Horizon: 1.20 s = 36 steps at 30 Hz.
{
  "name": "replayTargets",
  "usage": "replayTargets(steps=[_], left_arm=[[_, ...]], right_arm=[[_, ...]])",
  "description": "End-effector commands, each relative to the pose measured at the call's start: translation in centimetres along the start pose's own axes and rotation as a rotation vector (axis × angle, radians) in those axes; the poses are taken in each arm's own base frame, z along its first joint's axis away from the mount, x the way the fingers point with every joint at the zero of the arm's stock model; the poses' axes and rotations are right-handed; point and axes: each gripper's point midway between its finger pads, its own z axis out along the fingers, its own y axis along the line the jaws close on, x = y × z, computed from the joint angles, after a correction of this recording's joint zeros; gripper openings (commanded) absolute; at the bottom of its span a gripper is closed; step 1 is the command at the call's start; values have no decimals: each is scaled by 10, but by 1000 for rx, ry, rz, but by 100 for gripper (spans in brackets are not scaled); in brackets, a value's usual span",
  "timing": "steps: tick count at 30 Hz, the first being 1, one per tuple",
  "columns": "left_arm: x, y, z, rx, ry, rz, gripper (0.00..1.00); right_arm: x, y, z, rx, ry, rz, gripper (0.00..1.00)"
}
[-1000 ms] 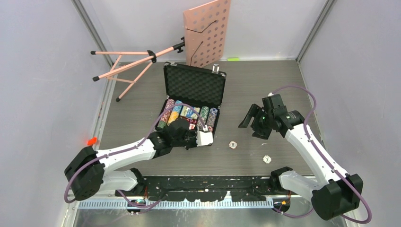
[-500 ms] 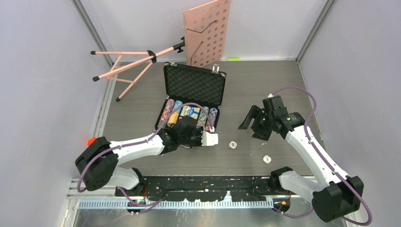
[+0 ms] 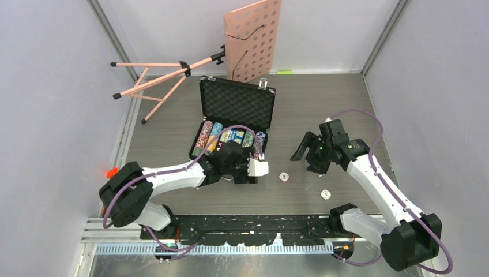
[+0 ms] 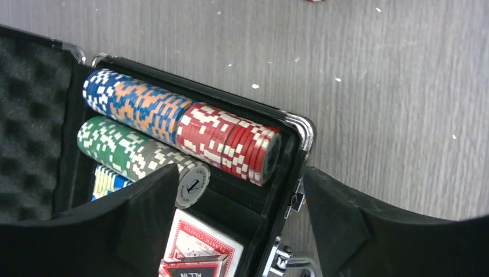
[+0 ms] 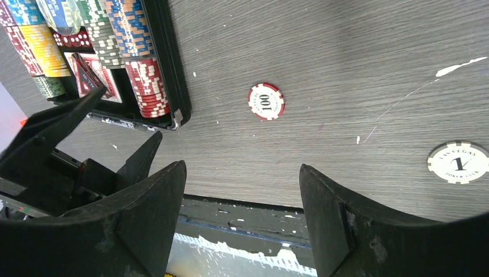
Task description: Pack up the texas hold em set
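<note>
— Where do we find the case (image 3: pixel 237 104)?
— Mid-surface (image 3: pixel 346 98), lid up with its foam showing. Rows of chips (image 4: pixel 230 141) lie in its base, with a deck (image 4: pixel 199 248) beside them.
— And our left pincer (image 4: pixel 236 231)?
— We see its fingers apart, straddling the case's near right corner above the deck, with nothing between them.
— The right pincer (image 5: pixel 242 225)?
— Apart too and empty, hovering over the bare surface to the right of the case.
— Any chips outside?
— We count two lying flat on the surface. A red chip (image 5: pixel 266 101) sits near the case's corner, and a white chip (image 5: pixel 458 163) lies farther right, apart from it.
— And behind?
— A pink music stand (image 3: pixel 252 40), at the far edge.
</note>
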Motion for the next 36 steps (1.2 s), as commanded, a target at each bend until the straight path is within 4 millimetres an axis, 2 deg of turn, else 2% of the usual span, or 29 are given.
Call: replayTargets(steps=[1, 7, 12, 14, 15, 17, 19, 23, 26, 36], left_arm=[[-21, 29, -9, -109, -49, 9, 85], [-32, 27, -21, -107, -92, -8, 83], [-42, 30, -39, -146, -138, -64, 84], [-46, 44, -51, -237, -155, -175, 85], [-47, 56, -59, -321, -166, -303, 86], [-41, 72, -75, -450, -162, -472, 92], [-34, 79, -90, -544, -160, -624, 99], [-25, 77, -116, -629, -186, -812, 100], [-26, 71, -127, -631, -245, -892, 100], [-13, 58, -134, -625, -231, -952, 100]], right_arm=[[-5, 4, 0, -17, -19, 7, 78], [6, -22, 20, 166, 49, -47, 74], [17, -12, 34, 186, 41, -135, 72], [22, -7, 42, 198, 35, -181, 72], [29, -5, 47, 204, 51, -215, 72], [37, 4, 55, 189, 61, -286, 73], [41, 10, 61, 199, 51, -352, 74], [40, 13, 76, 257, 42, -418, 74], [43, 9, 90, 292, 72, -427, 73], [51, -12, 125, 380, 122, -437, 69]])
